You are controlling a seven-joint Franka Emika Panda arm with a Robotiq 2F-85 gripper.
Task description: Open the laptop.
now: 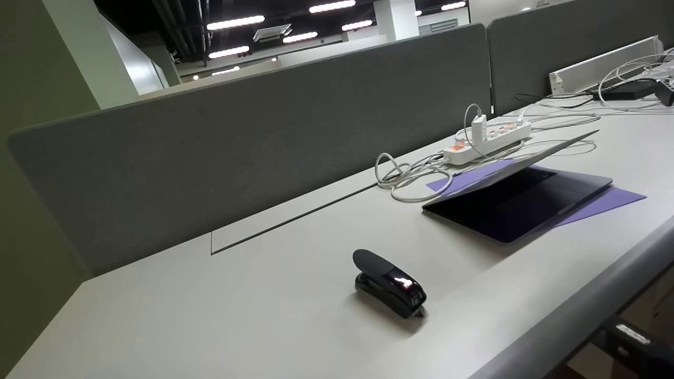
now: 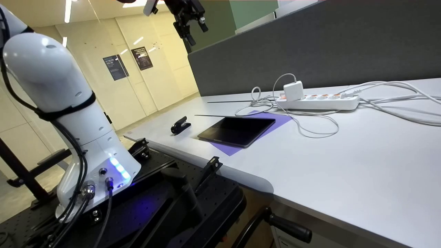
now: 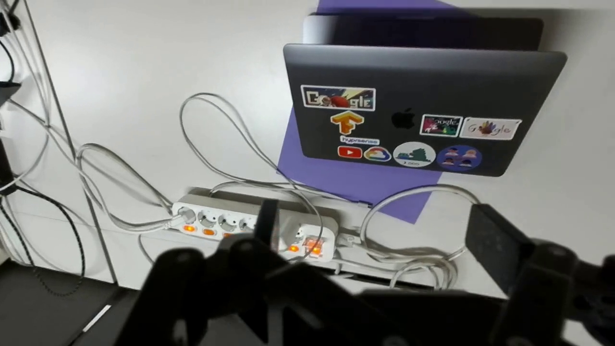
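Black two-fingered gripper (image 3: pixel 381 233): nearest the lens in the wrist view, its claw wide, the two sides well apart; the housing is blurred and cut off at the near edge, and in an exterior view its upper part is cropped

White jointed robot arm (image 2: pixel 88 125): at left in an exterior view, partly cut off, so the stretch joining it to the gripper is out of sight

Dark grey laptop (image 1: pixel 518 202): on the pale tabletop (image 1: pixel 221 316), partly open, right of the black glossy stapler (image 1: pixel 389 284) in an exterior view and apart from it

Sticker-covered lid (image 3: pixel 423 96): raised partway over the base (image 3: pixel 480 33) at a narrow angle; some sticker print is too small to read

Base: just a strip shows past the lid in the wrist view; in both exterior views its upper face is too dark for detail

Flat purple sheet (image 3: pixel 365 185): under the laptop, corners sticking out near and far, the middle hidden

White power strip (image 2: pixel 320 104): on the far side, close to the dark grey divider (image 1: pixel 295 131); the gripper covers some of its sockets in the wrist view

White block charger (image 2: pixel 293 91): at the strip's left end in an exterior view

Tangled white cables (image 3: pixel 144 226): looped beside the strip, hard to trace one by one
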